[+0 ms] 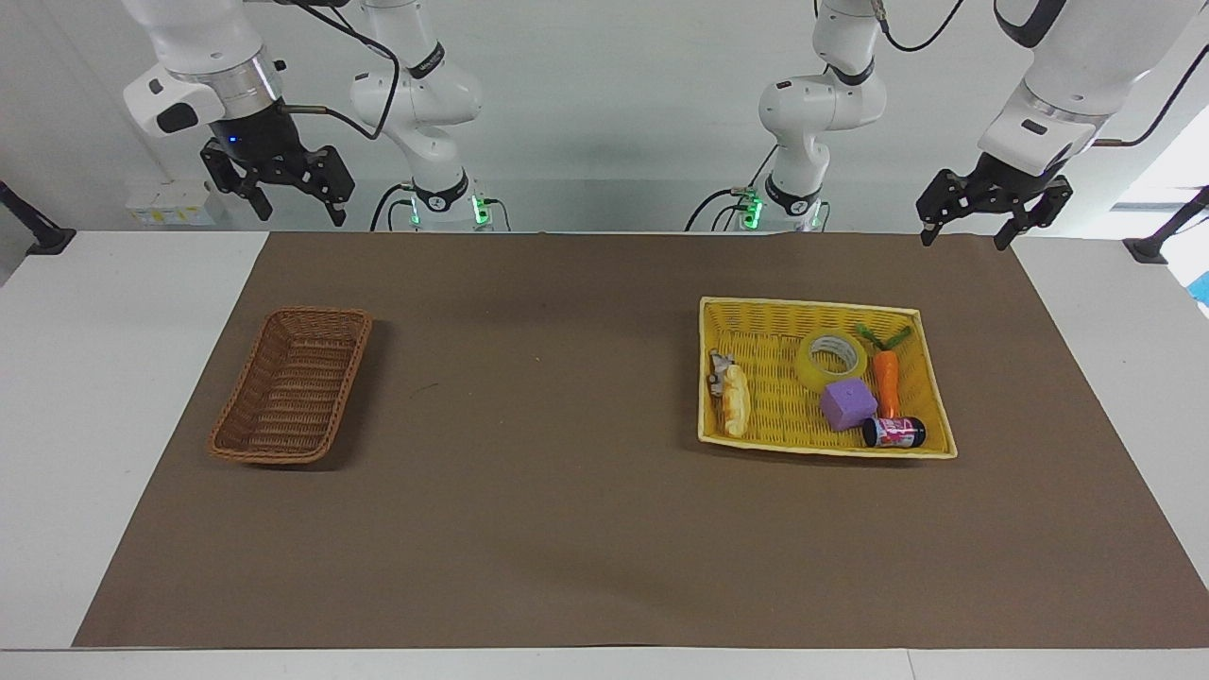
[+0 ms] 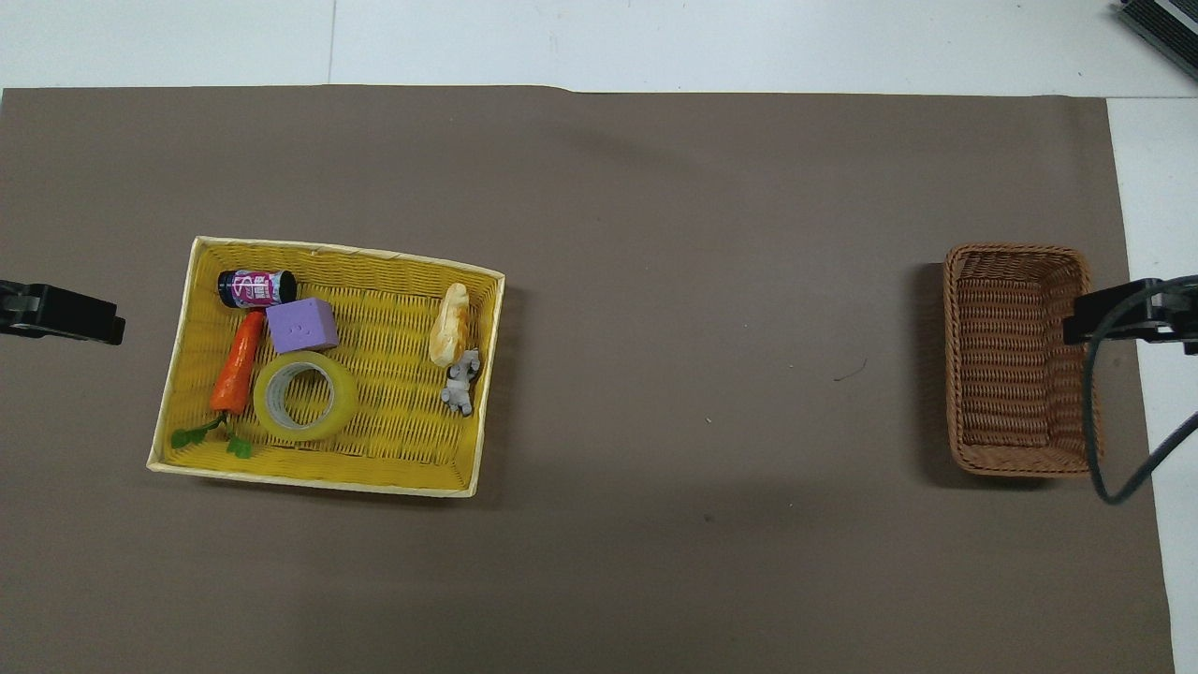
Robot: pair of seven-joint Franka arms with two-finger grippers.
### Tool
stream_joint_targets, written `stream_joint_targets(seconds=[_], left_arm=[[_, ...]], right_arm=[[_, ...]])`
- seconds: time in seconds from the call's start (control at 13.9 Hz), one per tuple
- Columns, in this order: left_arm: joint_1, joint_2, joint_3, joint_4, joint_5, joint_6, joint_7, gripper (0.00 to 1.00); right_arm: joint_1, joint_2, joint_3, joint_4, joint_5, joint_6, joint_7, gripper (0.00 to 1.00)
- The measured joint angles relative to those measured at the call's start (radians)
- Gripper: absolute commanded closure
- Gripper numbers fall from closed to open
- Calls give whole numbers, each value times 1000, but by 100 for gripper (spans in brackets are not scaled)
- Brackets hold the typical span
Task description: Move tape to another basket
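Note:
The yellow tape roll (image 1: 812,376) lies flat in the yellow woven basket (image 1: 803,304) at the left arm's end of the table. It touches the purple cube (image 1: 847,404) and lies beside the carrot (image 1: 886,378). In the overhead view the tape (image 2: 346,398) lies nearer to the robots than the cube (image 2: 301,325). The brown wicker basket (image 1: 316,312) stands empty at the right arm's end and also shows overhead (image 2: 1015,251). My left gripper (image 1: 963,236) hangs open and empty, high up beside the yellow basket. My right gripper (image 1: 300,215) hangs open and empty, high over the brown basket's outer edge.
The yellow basket (image 2: 346,249) also holds a small dark bottle with a pink label (image 2: 255,287), a bread-like piece (image 2: 450,325) and a small grey toy (image 2: 461,384). A brown mat (image 1: 567,397) covers the table between the two baskets.

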Motion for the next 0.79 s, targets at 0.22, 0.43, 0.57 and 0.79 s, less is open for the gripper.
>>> stream_joint_targets(seconds=[0.22, 0.43, 0.57, 0.79], left_arm=[[0, 0, -1, 1, 0, -1, 51, 0], [0, 0, 0, 1, 0, -1, 59, 0], [1, 0, 1, 0, 0, -1, 59, 0], [1, 0, 2, 0, 0, -1, 60, 0]], right_arm=[[0, 0, 0, 0, 0, 0, 0, 0], [0, 0, 0, 0, 0, 0, 0, 0], [0, 0, 0, 0, 0, 0, 0, 0], [0, 0, 0, 0, 0, 0, 0, 0]])
